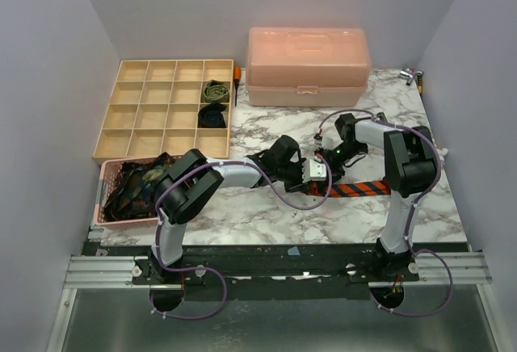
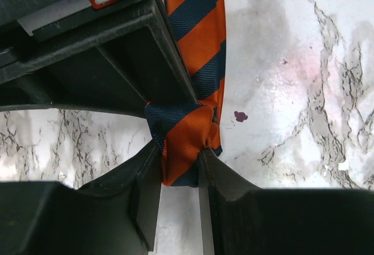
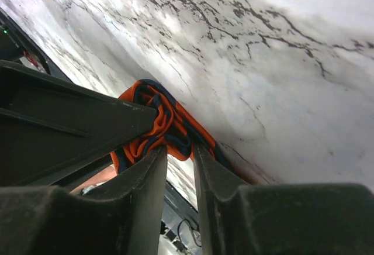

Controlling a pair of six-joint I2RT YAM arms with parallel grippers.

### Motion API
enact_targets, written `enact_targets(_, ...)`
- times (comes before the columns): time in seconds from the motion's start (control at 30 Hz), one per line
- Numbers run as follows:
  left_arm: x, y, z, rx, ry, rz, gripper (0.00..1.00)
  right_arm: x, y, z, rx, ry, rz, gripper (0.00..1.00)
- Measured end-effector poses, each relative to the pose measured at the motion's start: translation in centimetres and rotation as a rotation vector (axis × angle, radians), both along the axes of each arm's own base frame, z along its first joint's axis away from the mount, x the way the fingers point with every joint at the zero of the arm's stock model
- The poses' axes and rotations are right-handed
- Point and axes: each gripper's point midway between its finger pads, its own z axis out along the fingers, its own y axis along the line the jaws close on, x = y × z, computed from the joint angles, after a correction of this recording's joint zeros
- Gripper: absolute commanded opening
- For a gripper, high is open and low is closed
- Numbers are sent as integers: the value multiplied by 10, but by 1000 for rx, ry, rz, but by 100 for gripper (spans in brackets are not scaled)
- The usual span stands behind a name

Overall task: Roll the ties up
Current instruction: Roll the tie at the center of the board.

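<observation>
Orange-and-navy diagonally striped fabric necktie [image 2: 196,38] lies on the white, grey-veined marble bench [image 2: 292,91], right of centre and toward the near edge.

Only the top view shows its flat length running away to the right of the two arms. That view alone also shows:
- a beige compartment tray [image 1: 149,118] at the back left, with an olive-green rolled tie [image 1: 215,90] and a dark navy rolled tie [image 1: 212,115] in its right-hand column
- a pink slatted basket [image 1: 101,199] at the left edge, filled with dark patterned ties [image 1: 133,186]
- a pale pink lidded plastic box [image 1: 308,65] at the back

From above, the arms hide the necktie's worked end.

The left wrist view shows the left end effector [image 2: 179,151] clenched on the fabric. Its two black fingers pinch a narrow fold of the stripe between them, and the strip runs up and away beside the other arm's black body.

The right wrist view shows the same end as a crumpled, loosely coiled bundle, orange with navy edges, sitting on the marble. The right end effector [image 3: 178,148] has its fingers set a narrow gap apart, and the bundle touches their tips. I cannot tell whether those fingers grip the bundle or only rest against it.
</observation>
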Motion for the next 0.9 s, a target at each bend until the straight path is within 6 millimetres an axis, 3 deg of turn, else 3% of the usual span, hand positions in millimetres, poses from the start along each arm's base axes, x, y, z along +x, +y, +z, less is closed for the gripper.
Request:
enact_targets(0.07,1,-1,0,7,-11,0,21,1,-3,4,3,-12,-1,42)
enact_targets(0.47,3,-6,-2,38,-40,4,20,5,-17,15,-21,-86,44,51)
enact_targets(0.73,7,-8,-2,42,-62,10,21,1,-14,50,72,-75,48,54)
enact_targets(0.9,8,-8,-2,46,-72,12,21,-4,-9,61,128,-37,32,59)
